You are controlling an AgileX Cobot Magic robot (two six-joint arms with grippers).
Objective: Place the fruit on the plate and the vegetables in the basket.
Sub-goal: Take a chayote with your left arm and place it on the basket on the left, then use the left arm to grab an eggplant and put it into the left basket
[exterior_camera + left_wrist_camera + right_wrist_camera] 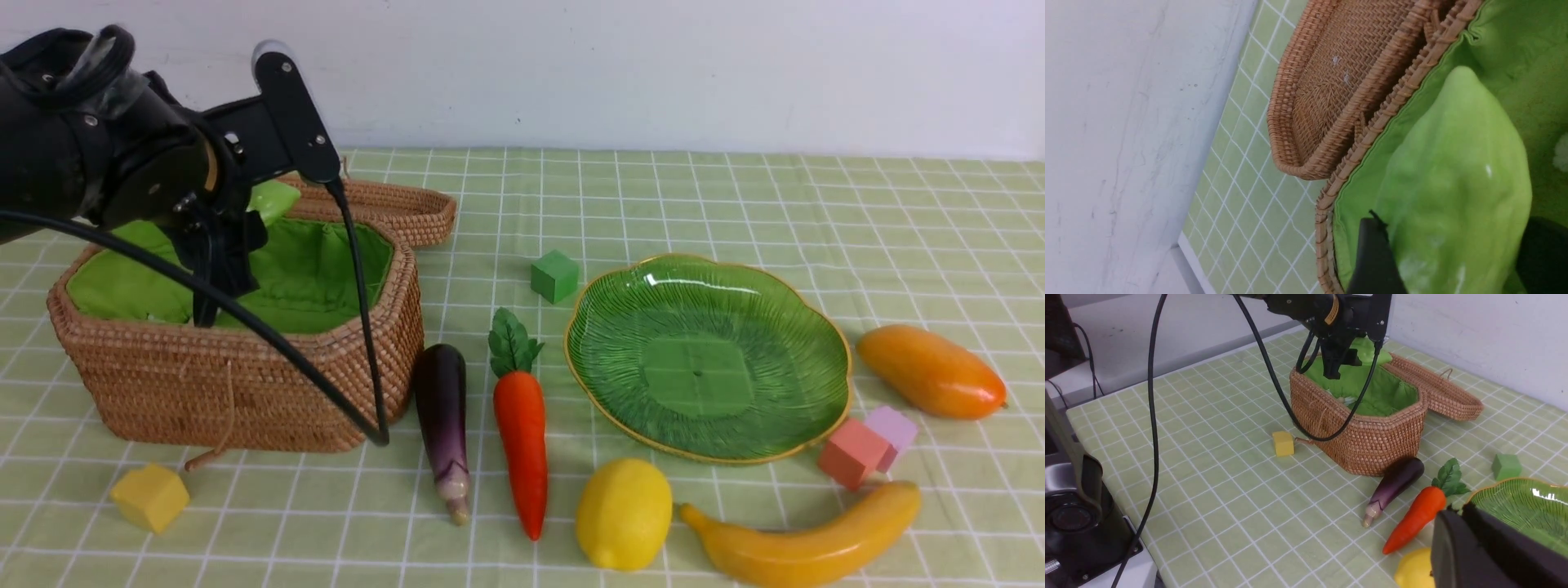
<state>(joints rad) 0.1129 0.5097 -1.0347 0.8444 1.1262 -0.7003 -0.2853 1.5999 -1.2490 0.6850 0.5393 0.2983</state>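
Gourd [1457, 183] is up over the open top of the basket [245, 384], pinched in our left gripper [220, 282]. We reckon that's so it drops straight in. Eggplant [442, 408] and carrot [521, 433] lie just beside the basket, next in line. Right gripper [1457, 522] sits closed, holding nothing.

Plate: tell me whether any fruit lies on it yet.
No: the plate is bare, with lemon, banana and mango lying on the tablecloth beside it.
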